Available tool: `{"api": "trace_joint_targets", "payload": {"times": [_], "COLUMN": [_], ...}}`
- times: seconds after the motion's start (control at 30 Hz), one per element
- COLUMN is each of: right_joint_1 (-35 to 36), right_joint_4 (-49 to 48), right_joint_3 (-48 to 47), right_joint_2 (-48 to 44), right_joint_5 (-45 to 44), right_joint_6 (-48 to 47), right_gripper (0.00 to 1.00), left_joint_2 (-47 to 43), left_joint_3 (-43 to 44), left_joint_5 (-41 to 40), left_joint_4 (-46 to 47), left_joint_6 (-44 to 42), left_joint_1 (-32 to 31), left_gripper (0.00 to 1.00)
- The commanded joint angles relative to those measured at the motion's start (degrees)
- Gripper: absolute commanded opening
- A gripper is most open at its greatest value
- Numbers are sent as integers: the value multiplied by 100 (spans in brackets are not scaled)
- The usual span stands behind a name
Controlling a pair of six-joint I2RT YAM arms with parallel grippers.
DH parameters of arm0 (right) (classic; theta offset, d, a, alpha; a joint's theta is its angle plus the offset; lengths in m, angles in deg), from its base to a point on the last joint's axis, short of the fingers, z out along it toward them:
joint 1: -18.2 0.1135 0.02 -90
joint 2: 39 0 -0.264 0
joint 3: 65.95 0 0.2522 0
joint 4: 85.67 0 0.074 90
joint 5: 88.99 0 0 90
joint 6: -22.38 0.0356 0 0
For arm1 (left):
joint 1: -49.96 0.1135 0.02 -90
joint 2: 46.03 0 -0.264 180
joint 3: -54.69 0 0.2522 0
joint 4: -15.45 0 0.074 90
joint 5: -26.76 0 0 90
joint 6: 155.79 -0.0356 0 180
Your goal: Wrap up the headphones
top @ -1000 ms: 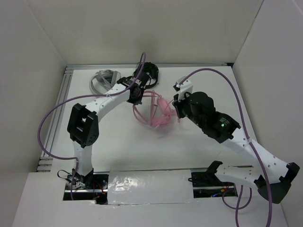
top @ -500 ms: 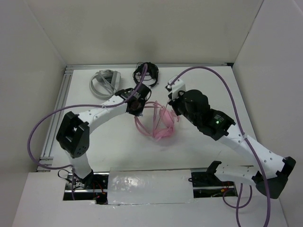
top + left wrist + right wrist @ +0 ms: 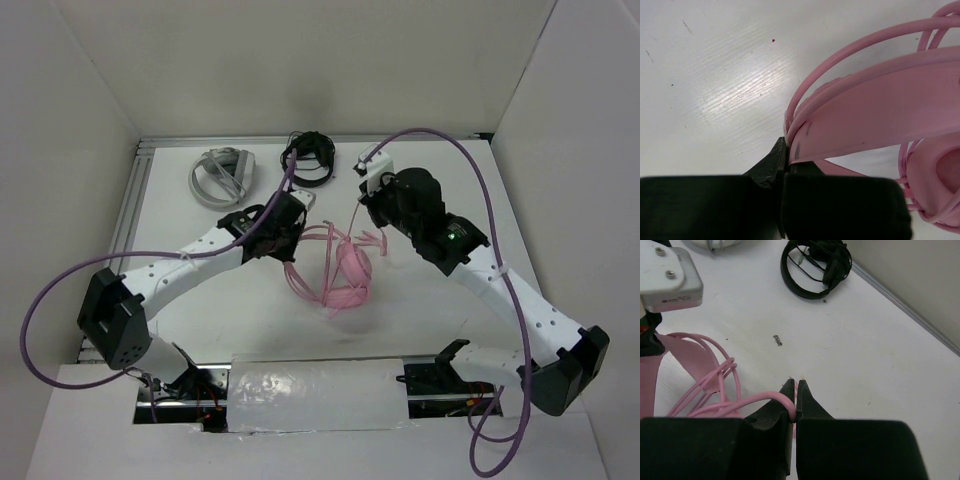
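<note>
Since a second ago the left arm has swung back toward its base, and it has pulled the pink headphones (image 3: 350,272) a bit nearer, while the right hand (image 3: 367,212) has gone a little farther away. Far off to the left of the left hand (image 3: 295,235), and farther out, some grey-white headphones (image 3: 222,175) lie on the tabletop (image 3: 420,300). The left hand is clenched tight on the middle of the flat pink headband (image 3: 880,115), and in its own wrist view the two black fingers (image 3: 771,162) pinch it with no gap. Beyond the left hand, a bit to its right, sit the black headphones (image 3: 308,158), well apart from both hands. The pink headphones are between the two hands, just right of the left hand and nearer than the right hand. A round ear cup (image 3: 353,266) shows in the middle, and loops of the thin pink cable (image 3: 715,382) are bunched all around it. I cannot tell if the ear cup touches the tabletop. The right hand is squeezed shut on one strand of that cable, which bends over its left finger (image 3: 775,412) right at the tip. The strand goes up from the pink pile to the right hand.
</note>
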Motion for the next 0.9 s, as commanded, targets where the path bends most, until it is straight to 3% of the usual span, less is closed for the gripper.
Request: {"api": "trace_joint_targets", "payload": {"times": [0.0, 0.17, 0.4, 0.63, 0.87], "right_joint_1": [-415, -654, -777, -1076, -1102], "right_joint_4": [-747, -703, -835, -1378, -1801], "right_joint_3": [-98, -133, -99, 770, 957], "right_joint_2": [153, 628, 805, 612, 804], "right_joint_5": [1157, 2030, 2268, 2866, 4402], "right_joint_6": [26, -79, 26, 403, 281], "right_gripper": [1, 2, 1, 1, 13], "left_joint_2": [-604, -1088, -1124, -1712, -2328], "left_joint_3": [-163, -488, -436, -384, -77], "left_joint_5": [596, 1114, 1054, 905, 2046], "left_joint_4": [350, 798, 675, 623, 1132], "left_joint_6": [-71, -353, -178, -90, -379], "left_joint_1": [-113, -306, -377, -377, -368], "left_gripper": [0, 0, 0, 0, 0]}}
